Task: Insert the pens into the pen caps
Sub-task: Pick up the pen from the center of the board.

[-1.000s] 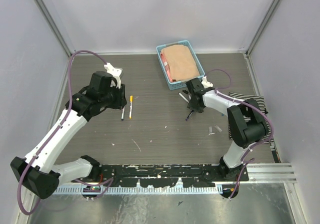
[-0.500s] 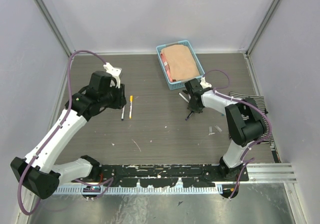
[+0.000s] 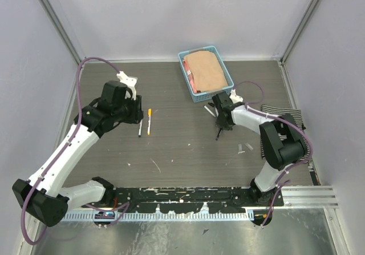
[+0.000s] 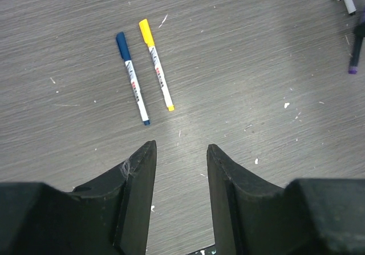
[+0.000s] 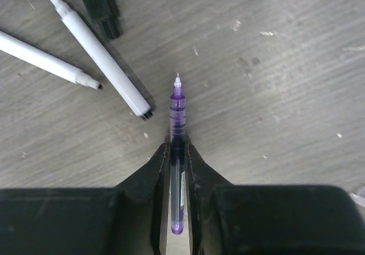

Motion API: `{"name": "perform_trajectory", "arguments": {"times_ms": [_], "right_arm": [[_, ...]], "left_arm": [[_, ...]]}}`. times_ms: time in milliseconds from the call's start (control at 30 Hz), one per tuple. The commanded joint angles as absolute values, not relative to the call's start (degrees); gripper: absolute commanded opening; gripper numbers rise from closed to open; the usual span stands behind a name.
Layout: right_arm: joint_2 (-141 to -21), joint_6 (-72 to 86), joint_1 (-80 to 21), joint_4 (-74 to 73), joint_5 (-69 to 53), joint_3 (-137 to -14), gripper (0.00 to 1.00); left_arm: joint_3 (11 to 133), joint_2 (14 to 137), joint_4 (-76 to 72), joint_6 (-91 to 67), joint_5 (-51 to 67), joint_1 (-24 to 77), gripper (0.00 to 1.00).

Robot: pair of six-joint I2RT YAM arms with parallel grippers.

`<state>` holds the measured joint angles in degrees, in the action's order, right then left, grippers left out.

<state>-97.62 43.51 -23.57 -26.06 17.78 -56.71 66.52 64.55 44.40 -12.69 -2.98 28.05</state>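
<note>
Here the right jaws pinch a purple pen, long axis straight up mid-frame, tip uppermost; a white pen lies upper left, bare surface right; left jaws stand apart, empty

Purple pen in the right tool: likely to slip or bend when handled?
Probably stiff and light: the purple pen is a thin straight barrel showing no bend. It may slide or pivot, since the right tool pinches its smooth round barrel only around the middle. Set down, it would likely roll.
</note>
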Motion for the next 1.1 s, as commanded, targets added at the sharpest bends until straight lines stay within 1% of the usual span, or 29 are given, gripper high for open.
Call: {"name": "perform_trajectory", "arguments": {"times_ms": [0,100,267,367,467,533,733,833,1067], "right_arm": [[-88.6,45.1,-23.8,-25.7,21.4,-53.1,0.16],[-81.7,45.8,-23.8,-23.9,21.7,-48.7,0.16],[-70.5,44.0,-23.9,-19.5,16.6,-42.3,0.16],[-64.7,42.9,-24.6,-18.7,13.7,-40.8,0.16],[-58.3,43.2,-26.7,-17.2,10.5,-39.9,0.16],[-55.3,44.8,-29.2,-16.0,10.7,-39.6,0.16],[-51.4,52.6,-39.4,-9.4,15.3,-39.1,0.16],[-50.8,54.9,-43.9,-4.6,16.7,-38.5,0.16],[-49.4,57.9,-47.2,0.4,17.2,-38.8,0.16]], "left_arm": [[65.3,63.0,43.0,-13.2,-4.2,27.7,0.48],[64.6,61.4,41.6,-14.2,-3.0,27.7,0.48],[62.7,59.8,36.1,-19.7,5.2,28.6,0.48],[60.6,59.2,31.0,-23.3,8.4,31.2,0.48],[59.7,59.7,27.3,-25.7,8.6,34.9,0.5],[59.5,60.4,24.9,-27.0,8.7,37.6,0.5],[59.2,62.7,15.6,-30.1,12.2,44.2,0.57],[59.2,64.0,13.4,-30.1,10.9,47.4,0.59],[57.7,66.5,11.3,-30.8,9.6,50.5,0.59]]}}
